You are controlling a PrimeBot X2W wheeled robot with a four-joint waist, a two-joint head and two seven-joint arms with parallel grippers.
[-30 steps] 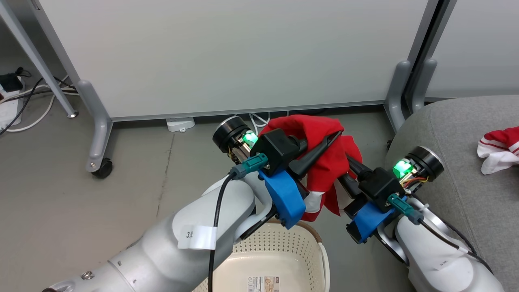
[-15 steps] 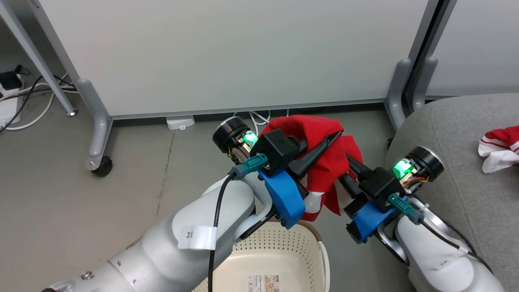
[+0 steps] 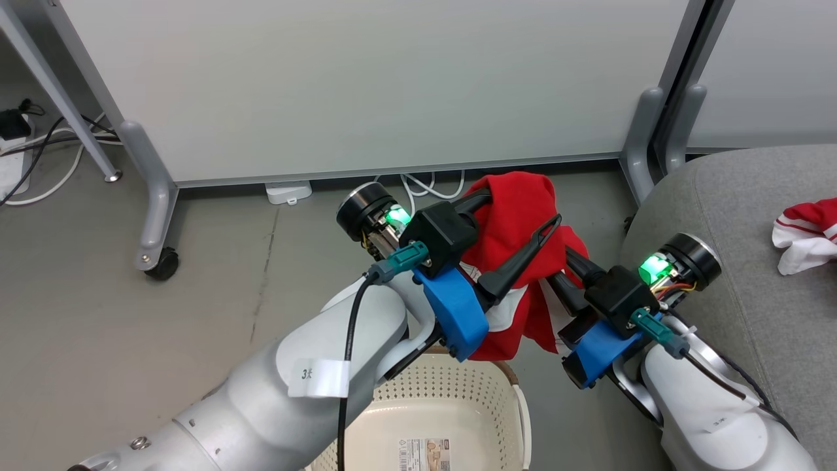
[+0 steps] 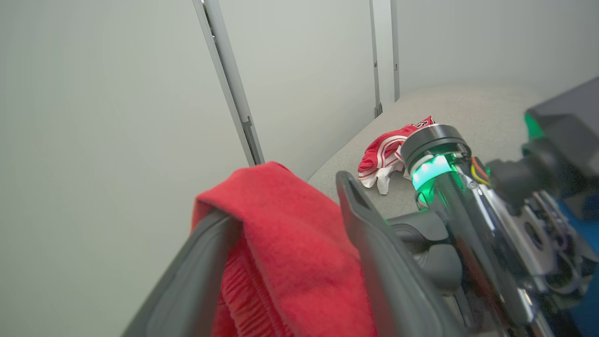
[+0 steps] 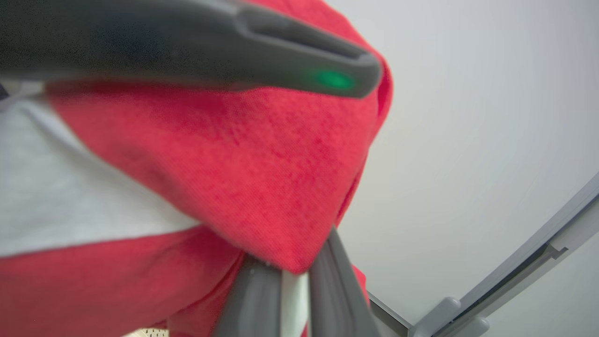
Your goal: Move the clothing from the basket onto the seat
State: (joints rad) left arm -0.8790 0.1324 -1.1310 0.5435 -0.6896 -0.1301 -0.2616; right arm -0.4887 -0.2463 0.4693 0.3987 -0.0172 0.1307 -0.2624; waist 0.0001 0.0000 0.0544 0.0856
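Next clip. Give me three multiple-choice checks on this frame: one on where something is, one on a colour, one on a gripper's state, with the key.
1. Where does the loose garment lie?
A) in the basket
B) on the grey seat
C) on the floor

2. What colour are the wrist lights?
A) red
B) white
C) green

3. How is the left gripper?
A) shut on the basket rim
B) open, with the held garment draped over one finger
C) shut on a cable

Key:
1 B: it rests crumpled on the upholstery at the head view's right edge.
2 C: both glow green.
3 B: its fingers stand wide apart with red cloth hanging over one.
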